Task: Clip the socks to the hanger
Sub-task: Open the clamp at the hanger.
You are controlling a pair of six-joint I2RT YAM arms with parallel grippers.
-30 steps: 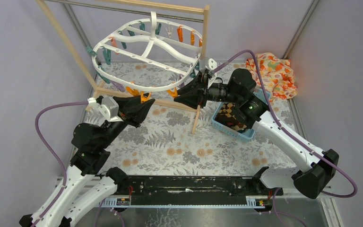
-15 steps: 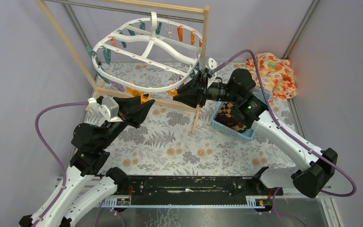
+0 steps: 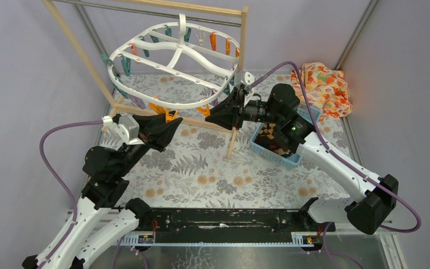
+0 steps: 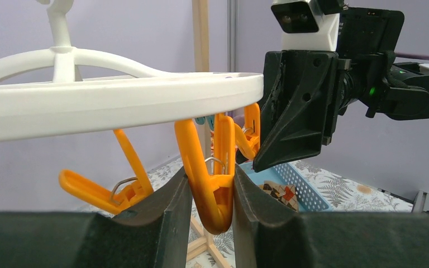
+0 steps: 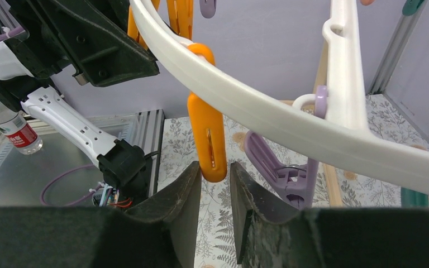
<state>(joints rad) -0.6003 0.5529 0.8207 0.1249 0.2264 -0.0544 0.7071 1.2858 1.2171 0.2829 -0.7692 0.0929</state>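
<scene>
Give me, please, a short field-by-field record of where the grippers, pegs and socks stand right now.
Left gripper: shut on an orange peg under the rim of the hanger
Right gripper: open, with the tip of a second orange peg between its fingers
Checked sock: lying in the blue basket
Socks clipped to hanger: none visible
</scene>
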